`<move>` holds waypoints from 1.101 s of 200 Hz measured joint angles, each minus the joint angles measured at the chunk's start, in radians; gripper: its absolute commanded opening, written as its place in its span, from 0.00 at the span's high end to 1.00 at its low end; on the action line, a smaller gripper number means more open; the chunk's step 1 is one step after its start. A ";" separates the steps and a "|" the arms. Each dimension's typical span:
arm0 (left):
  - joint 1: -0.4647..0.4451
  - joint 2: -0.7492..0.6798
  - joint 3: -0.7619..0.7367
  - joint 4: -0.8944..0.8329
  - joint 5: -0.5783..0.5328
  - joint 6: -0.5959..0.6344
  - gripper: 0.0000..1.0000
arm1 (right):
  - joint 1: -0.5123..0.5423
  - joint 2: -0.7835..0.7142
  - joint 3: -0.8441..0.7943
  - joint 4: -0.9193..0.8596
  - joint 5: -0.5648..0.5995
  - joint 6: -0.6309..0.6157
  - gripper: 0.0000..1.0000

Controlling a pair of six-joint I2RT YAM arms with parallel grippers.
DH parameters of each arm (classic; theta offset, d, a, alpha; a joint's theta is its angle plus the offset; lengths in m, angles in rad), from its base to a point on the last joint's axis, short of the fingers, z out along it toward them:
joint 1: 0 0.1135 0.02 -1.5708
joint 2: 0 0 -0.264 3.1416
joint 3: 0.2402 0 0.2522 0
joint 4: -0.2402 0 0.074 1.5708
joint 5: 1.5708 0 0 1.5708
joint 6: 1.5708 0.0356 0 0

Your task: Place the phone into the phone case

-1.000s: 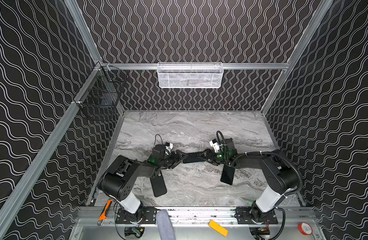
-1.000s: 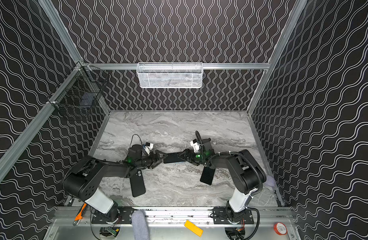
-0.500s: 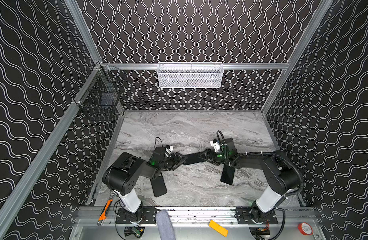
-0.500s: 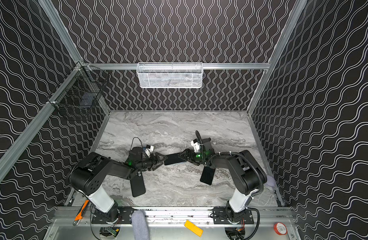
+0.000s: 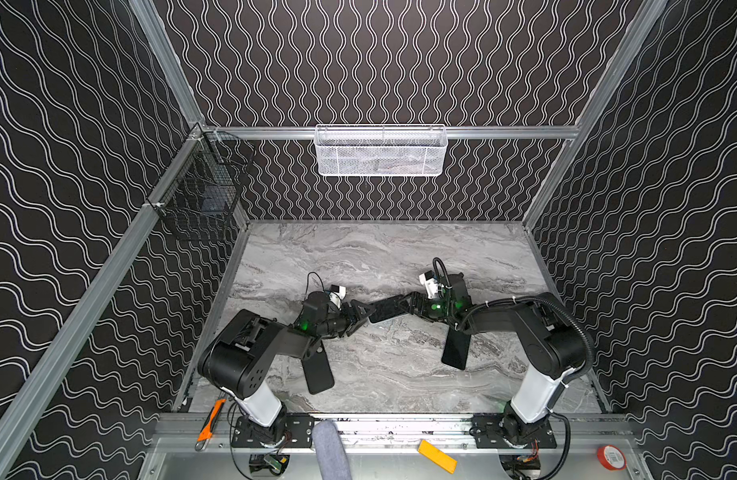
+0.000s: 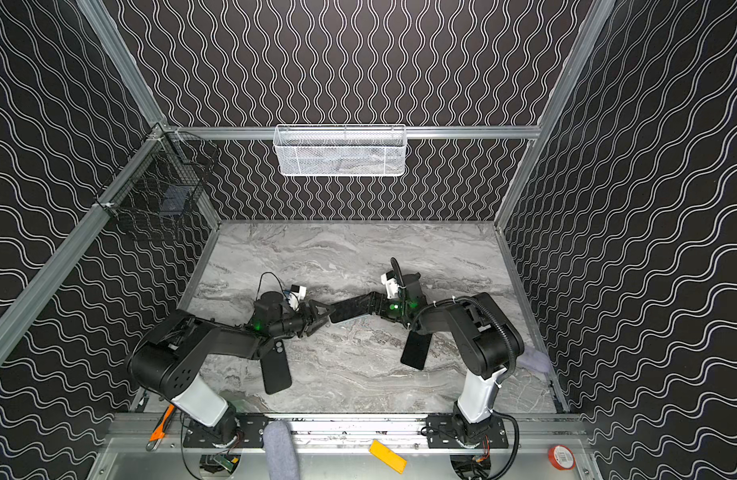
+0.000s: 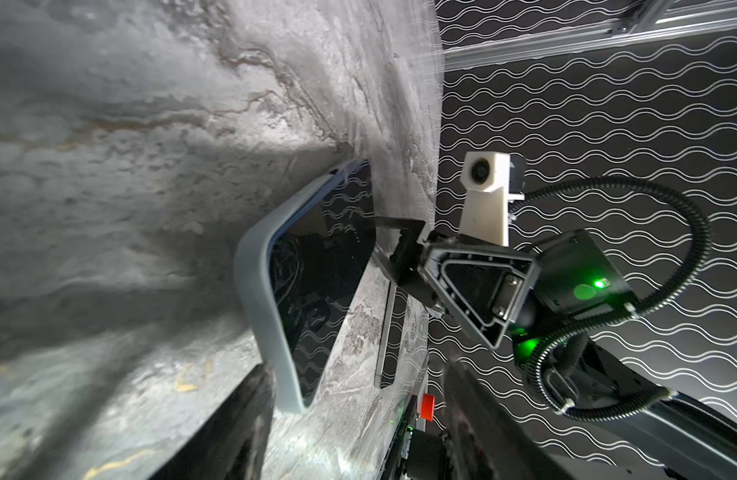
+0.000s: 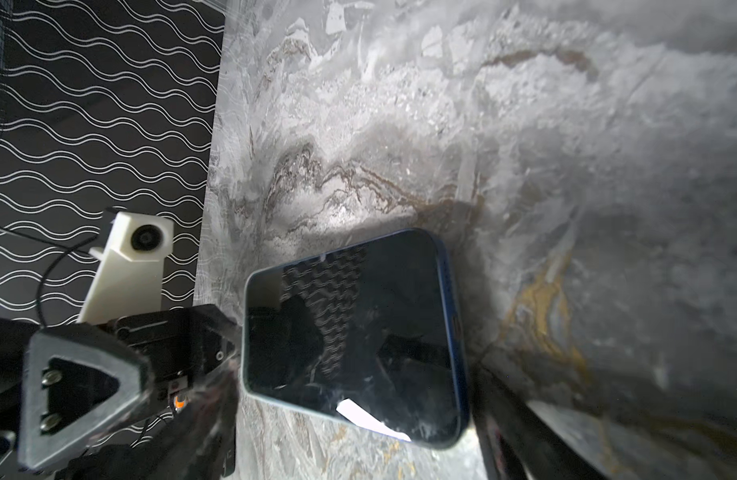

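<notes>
1. Left gripper (image 5: 363,318) jaws have narrowed but aren't clamped, and they straddle one end of the phone (image 5: 389,309).
2. Right gripper (image 5: 410,305) is wide, gripping the other end across its width.
3. Phone is tilted between the grippers, with the pale phone case (image 7: 254,266) rimming it.

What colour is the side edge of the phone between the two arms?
Dark blue on the phone, clearest in the right wrist view.

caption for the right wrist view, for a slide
Right tool grips the blue-edged phone, screen toward the camera, while the open left tool faces its far end.
</notes>
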 measured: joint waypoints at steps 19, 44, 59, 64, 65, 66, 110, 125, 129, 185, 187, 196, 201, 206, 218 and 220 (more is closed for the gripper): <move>0.000 -0.010 0.000 0.010 0.002 0.003 0.48 | 0.000 0.005 0.003 0.006 0.003 -0.003 0.10; 0.000 -0.012 0.000 0.043 0.005 0.003 0.49 | 0.000 0.007 0.000 0.019 0.003 -0.003 0.11; 0.000 -0.010 0.000 0.059 0.003 0.003 0.43 | 0.000 0.007 -0.002 0.025 0.003 -0.002 0.11; 0.000 -0.008 -0.002 0.068 -0.001 0.002 0.41 | 0.000 0.007 -0.003 0.027 0.004 -0.002 0.11; 0.000 -0.008 -0.002 0.070 -0.002 0.002 0.41 | 0.000 0.007 -0.003 0.028 0.004 -0.002 0.11; 0.000 -0.008 -0.003 0.072 -0.003 0.002 0.40 | 0.000 0.007 -0.004 0.028 0.004 -0.002 0.11; 0.000 -0.002 -0.019 0.127 -0.036 -0.004 0.28 | 0.000 0.009 -0.012 0.046 0.003 -0.002 0.11; -0.002 -0.007 -0.019 0.134 -0.051 -0.004 0.28 | 0.000 0.010 -0.012 0.049 0.000 -0.002 0.11; -0.003 -0.009 -0.019 0.135 -0.055 -0.004 0.28 | 0.000 0.011 -0.012 0.050 -0.001 -0.002 0.11; -0.027 0.024 -0.033 0.235 -0.093 -0.032 0.28 | 0.019 0.024 -0.015 0.056 -0.093 0.016 0.11; -0.027 0.028 -0.034 0.240 -0.094 -0.034 0.29 | 0.019 0.025 -0.015 0.056 -0.097 0.017 0.11; -0.029 0.044 -0.041 0.268 -0.101 -0.042 0.29 | 0.018 0.028 -0.015 0.056 -0.111 0.021 0.11; -0.030 0.052 -0.044 0.282 -0.104 -0.054 0.30 | 0.017 0.029 -0.015 0.056 -0.117 0.021 0.11; -0.030 0.060 -0.045 0.294 -0.107 -0.061 0.31 | 0.017 0.029 -0.015 0.056 -0.119 0.023 0.11; -0.032 0.075 -0.051 0.328 -0.114 -0.073 0.33 | 0.017 0.029 -0.015 0.056 -0.124 0.026 0.11; -0.032 0.078 -0.053 0.333 -0.115 -0.079 0.33 | 0.017 0.029 -0.015 0.056 -0.124 0.026 0.11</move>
